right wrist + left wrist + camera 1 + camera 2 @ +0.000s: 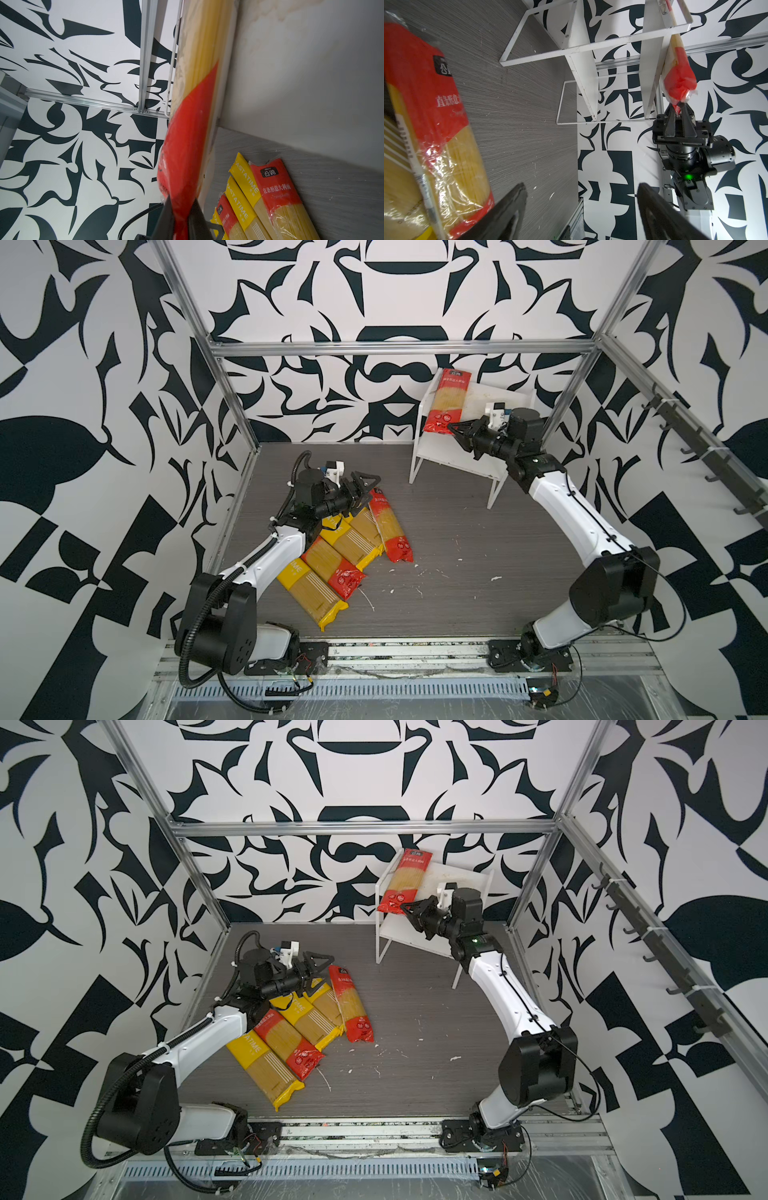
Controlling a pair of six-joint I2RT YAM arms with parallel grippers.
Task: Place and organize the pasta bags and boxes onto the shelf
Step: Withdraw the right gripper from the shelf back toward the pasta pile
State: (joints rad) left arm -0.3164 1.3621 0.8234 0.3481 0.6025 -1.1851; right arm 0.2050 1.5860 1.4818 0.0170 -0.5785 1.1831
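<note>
A red-ended pasta bag [446, 402] [405, 882] lies along the left side of the white shelf's top board [498, 402] [457, 880], its near end hanging over the front edge. My right gripper [453, 428] [408, 908] [182, 209] is shut on that red end; the left wrist view shows the pinch [679, 106]. Several more bags, some red-ended [390, 526] and some yellow-ended [311, 593], lie side by side on the floor at the left. My left gripper [365, 485] [320, 963] [581, 187] hovers open over their far ends, holding nothing.
The shelf's lower tier [453, 454] shows no bags. Aluminium frame posts [237, 406] and a crossbar [403, 349] ring the grey floor [478, 539], which has small white pasta bits [496, 578]. A rail of hooks [698, 448] runs along the right wall.
</note>
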